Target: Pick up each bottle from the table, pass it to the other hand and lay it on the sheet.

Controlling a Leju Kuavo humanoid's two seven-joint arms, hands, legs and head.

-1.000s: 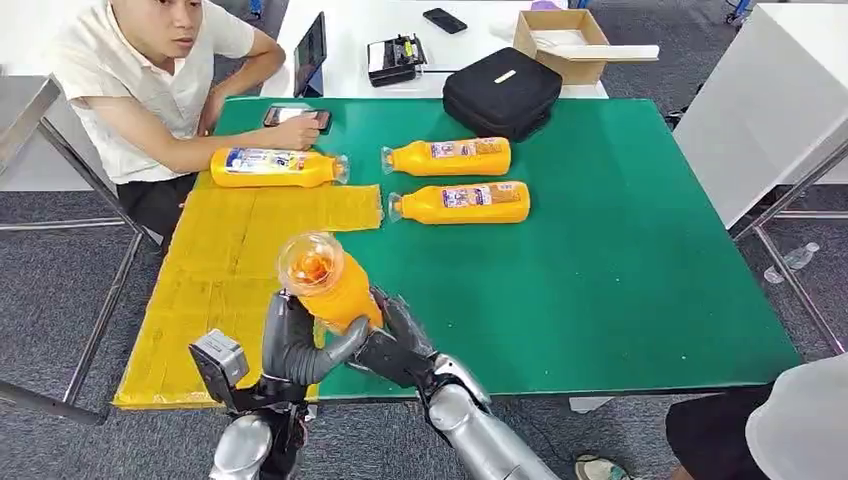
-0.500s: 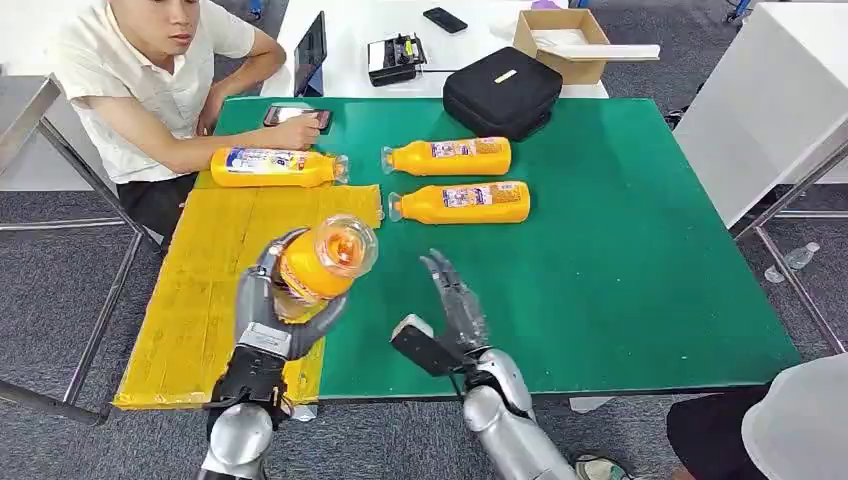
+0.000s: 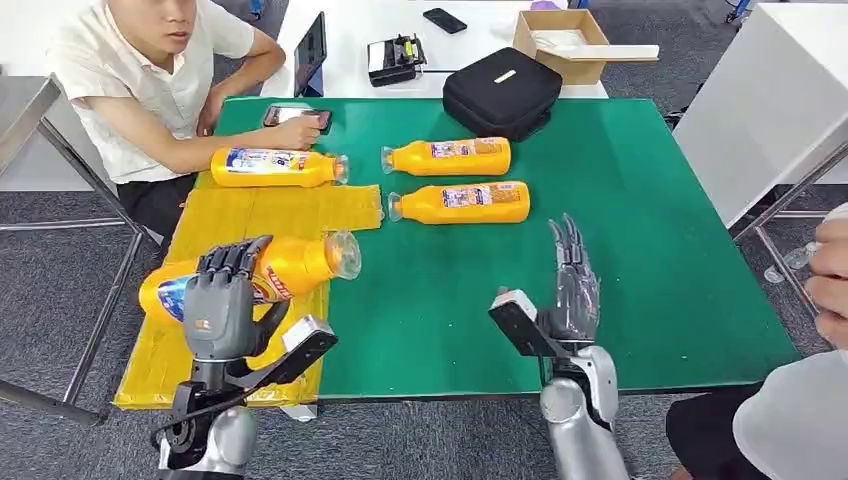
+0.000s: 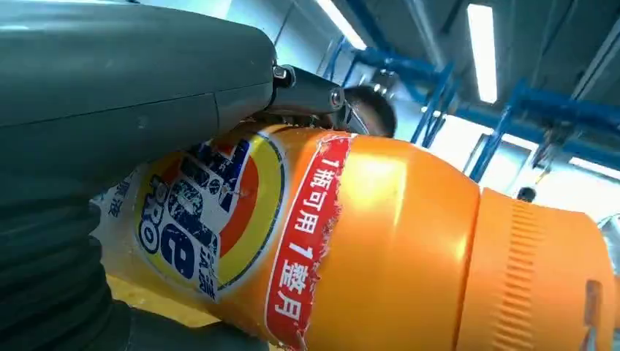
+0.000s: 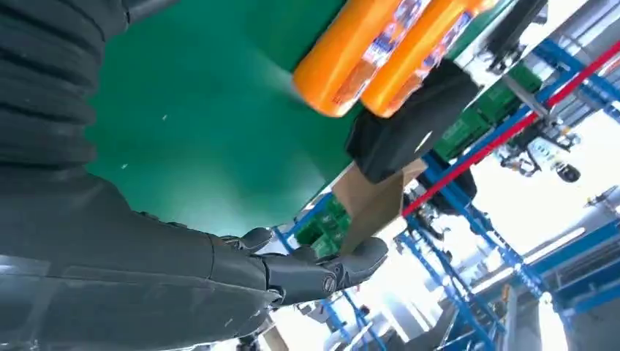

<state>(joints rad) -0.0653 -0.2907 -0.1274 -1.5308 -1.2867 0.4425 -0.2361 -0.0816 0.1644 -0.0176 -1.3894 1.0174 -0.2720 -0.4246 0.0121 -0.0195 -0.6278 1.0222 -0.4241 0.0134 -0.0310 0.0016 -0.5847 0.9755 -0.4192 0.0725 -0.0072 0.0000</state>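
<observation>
Tipping sideways over the sheet (image 3: 230, 225), bottle (image 3: 290, 268) now in left hand (image 3: 222, 300) fingers, right hand (image 3: 572, 285) withdrawn, fingers spread.

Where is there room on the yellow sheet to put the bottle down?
The yellow sheet is bare between the bottle lying at its far edge and the held bottle in the left hand. It is crowded only along that far edge.

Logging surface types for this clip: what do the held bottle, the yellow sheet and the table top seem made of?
Held bottle: probably glossy orange plastic, with highlights and a printed label. Yellow sheet: matte, looks like taped paper or card; unsure. Table top: flat matte green, perhaps a mat or felt.
</observation>
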